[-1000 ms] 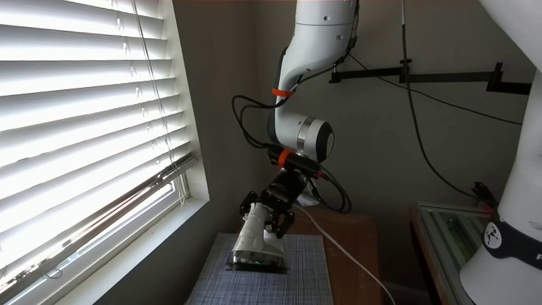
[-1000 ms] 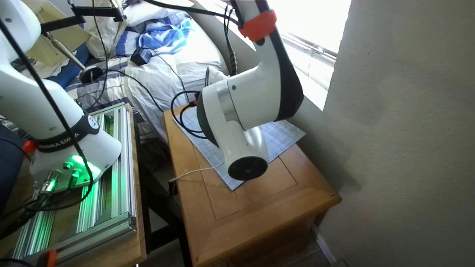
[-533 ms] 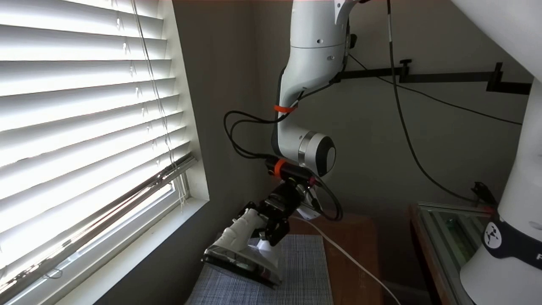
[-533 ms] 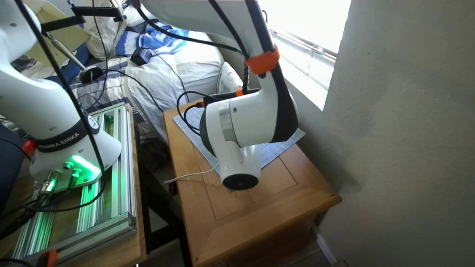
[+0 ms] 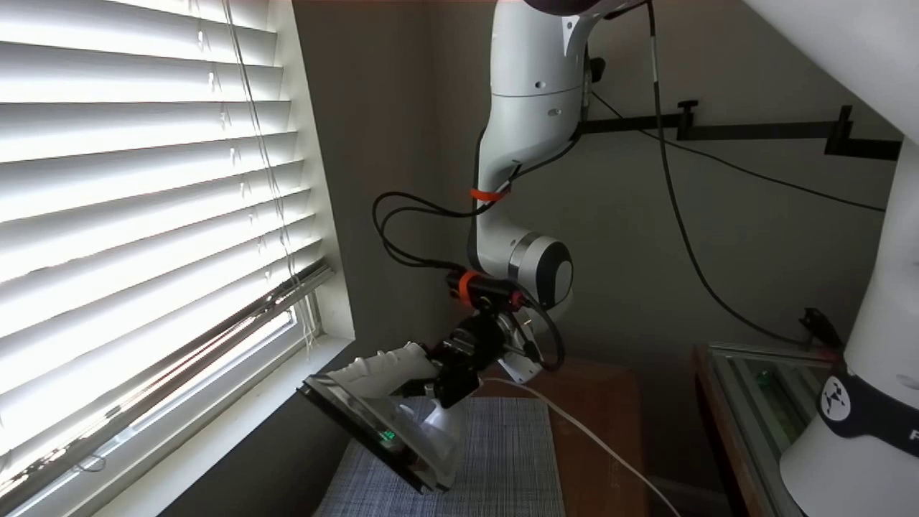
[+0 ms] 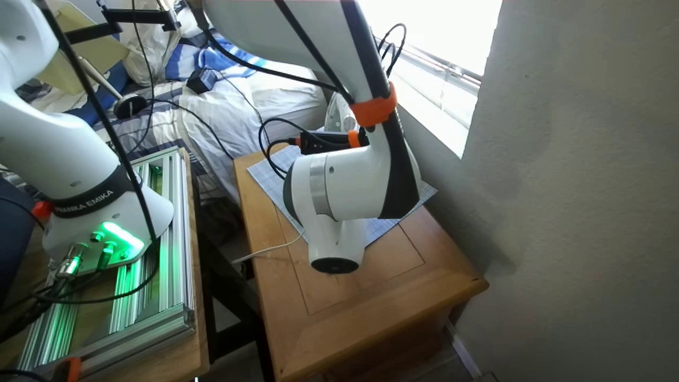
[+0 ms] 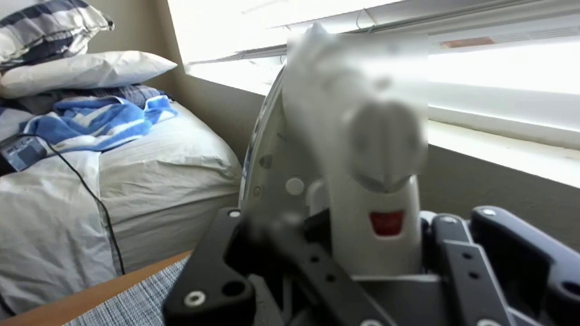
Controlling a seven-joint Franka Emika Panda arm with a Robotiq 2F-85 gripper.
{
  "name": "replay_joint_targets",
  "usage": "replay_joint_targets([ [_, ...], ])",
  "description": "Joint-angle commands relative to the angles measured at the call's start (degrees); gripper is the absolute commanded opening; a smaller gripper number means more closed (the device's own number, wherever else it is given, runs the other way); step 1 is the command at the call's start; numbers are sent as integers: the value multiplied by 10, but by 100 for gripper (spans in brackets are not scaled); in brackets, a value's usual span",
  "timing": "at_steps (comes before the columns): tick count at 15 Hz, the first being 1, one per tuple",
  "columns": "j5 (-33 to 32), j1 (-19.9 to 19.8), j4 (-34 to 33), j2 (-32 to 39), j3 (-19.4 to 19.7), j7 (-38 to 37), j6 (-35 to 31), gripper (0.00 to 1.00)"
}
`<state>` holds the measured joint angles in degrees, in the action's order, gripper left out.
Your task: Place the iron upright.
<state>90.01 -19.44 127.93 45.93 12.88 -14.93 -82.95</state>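
In hand (image 5: pixel 416 369), clamped by hndl (image 5: pixel 380 370): iron (image 5: pixel 373 411), tilted, mostly out ahead & below

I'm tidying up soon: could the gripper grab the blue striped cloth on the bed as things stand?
Probably not: the gripper is closed on the iron by its handle, so it would likely have to set that down first. Whether the cloth lies within reach, I can't tell.

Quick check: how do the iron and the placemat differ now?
Pose: the iron is tilted; the placemat lies flat on the table. State: the gripper holds the iron, not the placemat. Look: the iron is mainly white, the placemat woven grey. Both are partly hidden in both exterior views.
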Motion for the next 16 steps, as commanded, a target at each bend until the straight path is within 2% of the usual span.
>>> replay_joint_targets([
  [1,23,-18,-8,15,-6,-36,82,0],
  [4,28,-22,-14,37,-7,-44,121,0],
  [8,-4,-16,-33,69,1,-9,174,0],
  [16,-79,10,-73,94,17,30,179,0],
])
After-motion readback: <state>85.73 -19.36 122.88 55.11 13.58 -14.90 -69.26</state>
